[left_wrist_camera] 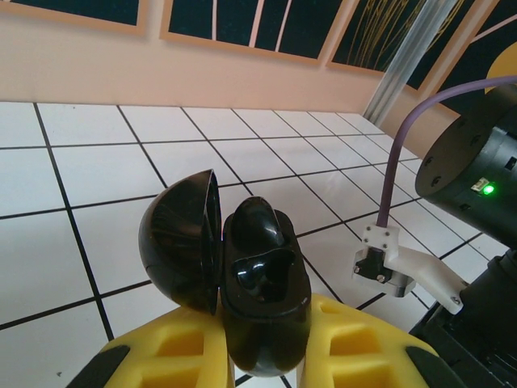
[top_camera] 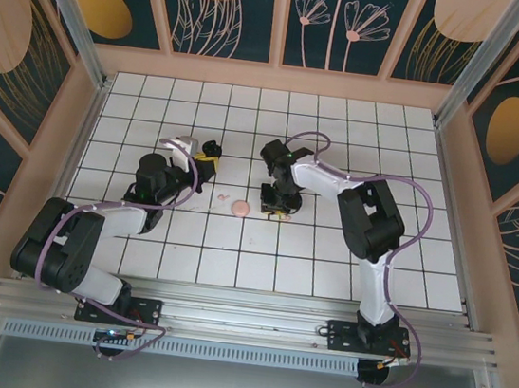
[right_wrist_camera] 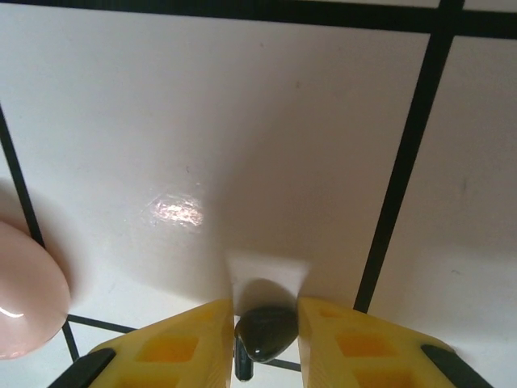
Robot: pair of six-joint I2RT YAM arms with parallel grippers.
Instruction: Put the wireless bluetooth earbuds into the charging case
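- From above, on the white tiled table (top_camera: 327, 260): left gripper (top_camera: 209, 162) left of centre, yellow fingers drawn in on something dark, too small here to name.
- Just right of it: right gripper (top_camera: 275, 206) pointed straight down at a tile, tips close together near the surface.
- Between the two, nearer the right one: round pale pink plastic case (top_camera: 238, 208) lying flat on the tiles, with a tiny pale pink bit (top_camera: 223, 196) just to its left, apart from it.
- Through the left wrist camera: glossy black clamshell charging case (left_wrist_camera: 262, 283) clamped between the yellow ribbed fingers (left_wrist_camera: 174, 360) of the left gripper (left_wrist_camera: 265, 356), white tiles behind it.
- On that case: domed lid (left_wrist_camera: 178, 242) swung open to the left on its hinge, standing nearly upright; two moulded hollows facing up in the base, too dark and shiny to tell what lies in them.
- Off to the right in the same view: black body of the right arm (left_wrist_camera: 472, 162) with a green light lit, and a purple cable (left_wrist_camera: 400, 145) curving up beside it.
- Through the right wrist camera: right gripper (right_wrist_camera: 266, 317) nearly closed, small black plastic earbud (right_wrist_camera: 266, 331) pinched between its yellow fingers (right_wrist_camera: 174, 352), rounded body forward, short stem back toward the camera.
- Low over a white tile, close to a black grout line; whether touching the tile, impossible to tell.
- At the left edge: pink case (right_wrist_camera: 28, 291) on the tile, near the fingers, not touching.
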